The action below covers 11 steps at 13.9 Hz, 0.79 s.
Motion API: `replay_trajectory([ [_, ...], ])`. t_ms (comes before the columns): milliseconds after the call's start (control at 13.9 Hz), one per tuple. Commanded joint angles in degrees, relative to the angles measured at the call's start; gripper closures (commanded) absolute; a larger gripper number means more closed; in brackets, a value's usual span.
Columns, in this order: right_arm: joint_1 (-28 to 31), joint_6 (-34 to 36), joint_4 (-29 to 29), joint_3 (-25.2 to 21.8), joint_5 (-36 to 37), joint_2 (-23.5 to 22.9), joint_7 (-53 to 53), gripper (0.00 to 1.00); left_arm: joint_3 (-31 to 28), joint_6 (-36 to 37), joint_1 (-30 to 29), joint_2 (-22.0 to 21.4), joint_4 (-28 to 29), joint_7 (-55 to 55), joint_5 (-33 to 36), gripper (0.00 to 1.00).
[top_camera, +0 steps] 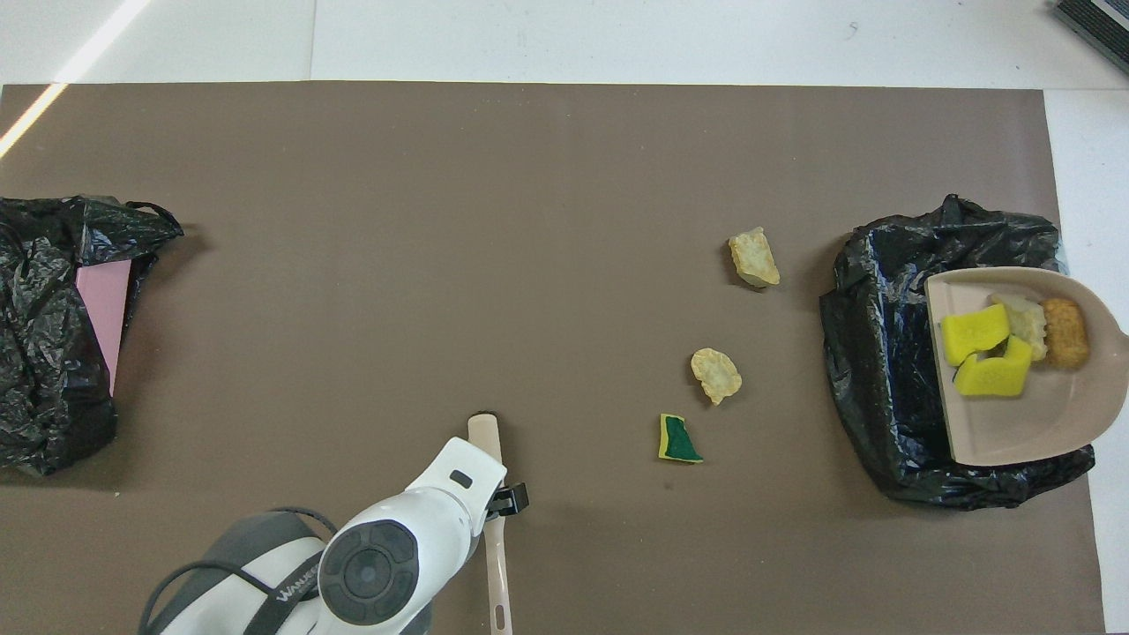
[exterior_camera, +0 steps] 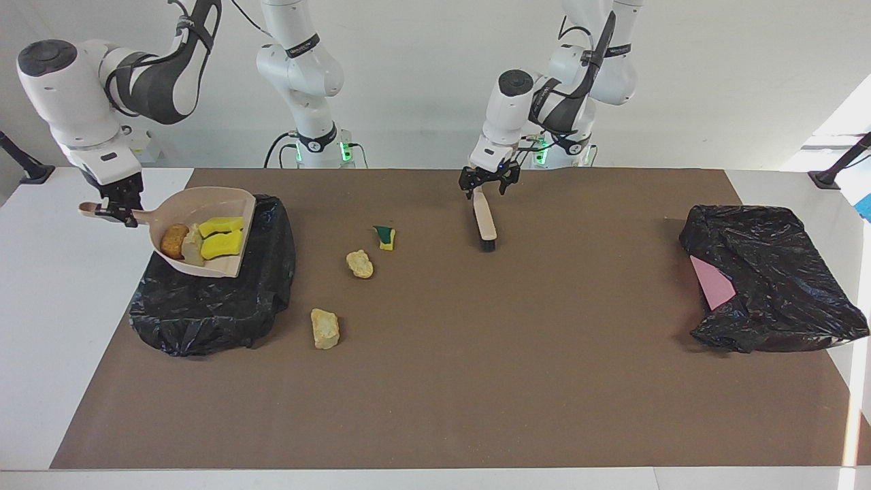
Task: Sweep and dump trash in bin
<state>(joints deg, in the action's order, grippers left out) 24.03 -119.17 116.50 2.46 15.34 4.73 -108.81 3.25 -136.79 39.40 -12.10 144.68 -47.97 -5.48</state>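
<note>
We log four foam scraps (exterior_camera: 204, 238) in the beige dustpan (exterior_camera: 235, 258), held over the black-lined bin (exterior_camera: 211, 299) at the right arm's end of the tabletop (exterior_camera: 476, 381). Three scraps (exterior_camera: 359, 264) lie on the mat beside the bin. Right gripper (exterior_camera: 117, 212) is clenched on the dustpan handle. Left gripper (exterior_camera: 487, 185) stands released over the hand brush (exterior_camera: 484, 221) near the robots' edge.

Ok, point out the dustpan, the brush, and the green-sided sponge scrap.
dustpan (exterior_camera: 235, 267): facing view, bare front lip of the pan.
brush (exterior_camera: 484, 216): facing view, middle of its beige back.
green-sided sponge scrap (top_camera: 680, 439): overhead view, its green face.
</note>
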Motion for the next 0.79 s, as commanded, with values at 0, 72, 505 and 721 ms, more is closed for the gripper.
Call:
replay_trajectory([
  [0, -0.30, -7.27, 8.02, 0.62, 5.12, 5.46, -0.62, 1.00, 0.26, 0.29, -5.98, 2.69, -4.13, 6.88, 2.75, 0.00],
  [72, -0.39, -8.53, 9.00, 0.71, 6.87, 5.99, -0.62, 1.00, 0.35, 0.38, -8.70, 2.87, -5.10, 10.58, 2.75, 0.00],
  [505, -6.00, -7.84, 9.19, 0.80, 20.22, 6.61, 5.24, 1.00, 0.26, 1.52, -21.98, 10.94, -18.09, 22.55, 2.84, 0.00],
  [721, -10.66, -3.55, 9.71, 0.80, 28.40, 7.58, 16.91, 1.00, 0.26, 8.44, -26.47, 14.37, -27.14, 28.08, 2.84, 0.00],
])
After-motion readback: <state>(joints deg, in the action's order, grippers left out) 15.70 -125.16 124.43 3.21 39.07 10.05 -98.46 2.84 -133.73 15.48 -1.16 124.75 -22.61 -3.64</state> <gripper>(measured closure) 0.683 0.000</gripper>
